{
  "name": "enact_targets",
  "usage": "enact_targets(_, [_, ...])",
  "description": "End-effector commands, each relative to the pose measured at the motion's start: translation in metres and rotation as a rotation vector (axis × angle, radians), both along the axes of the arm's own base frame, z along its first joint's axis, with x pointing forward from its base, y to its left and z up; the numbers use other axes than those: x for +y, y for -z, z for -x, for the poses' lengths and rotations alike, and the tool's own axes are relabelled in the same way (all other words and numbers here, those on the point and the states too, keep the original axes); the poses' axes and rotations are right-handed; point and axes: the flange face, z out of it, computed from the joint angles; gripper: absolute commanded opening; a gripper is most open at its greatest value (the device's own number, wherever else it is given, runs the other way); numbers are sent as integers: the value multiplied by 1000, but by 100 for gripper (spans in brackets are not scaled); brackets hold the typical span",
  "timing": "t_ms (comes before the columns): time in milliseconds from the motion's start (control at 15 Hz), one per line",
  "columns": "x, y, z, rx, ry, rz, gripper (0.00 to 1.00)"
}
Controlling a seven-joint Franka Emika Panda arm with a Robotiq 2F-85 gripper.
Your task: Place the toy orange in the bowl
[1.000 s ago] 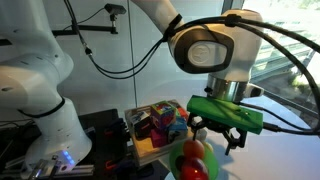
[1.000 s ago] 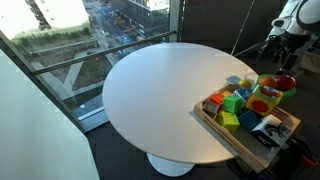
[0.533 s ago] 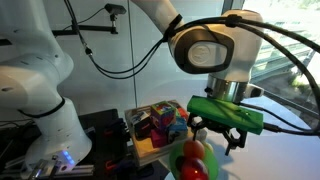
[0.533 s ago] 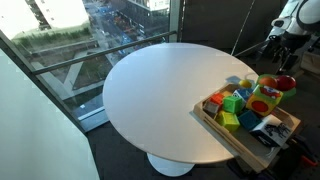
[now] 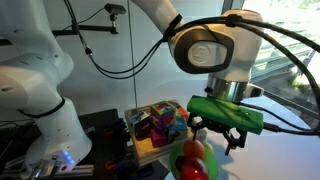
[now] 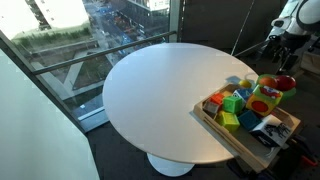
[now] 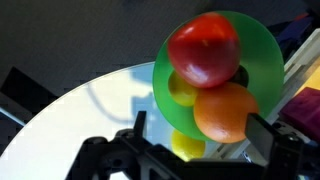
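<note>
Orange-red and round, the toy orange already sat in the bowl under the tool, spread empty, so a straight lift away seemed next.

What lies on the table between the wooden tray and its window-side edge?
Nothing; in an exterior view, the white table is bare from the wooden tray to that edge.

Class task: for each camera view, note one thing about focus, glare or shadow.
Wrist view: the bowl and toy orange are slightly soft, the jaws dark silhouettes. In an exterior view, the window burns out white top left; in an exterior view, the arm looms close against daylight.
</note>
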Motion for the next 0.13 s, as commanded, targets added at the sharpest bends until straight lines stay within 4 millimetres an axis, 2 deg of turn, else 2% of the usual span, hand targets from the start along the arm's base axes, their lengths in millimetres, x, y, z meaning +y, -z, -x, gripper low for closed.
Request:
enact_targets(0, [0,0,0,1,0,0,100])
enact_targets(67, [0,0,0,1,0,0,100])
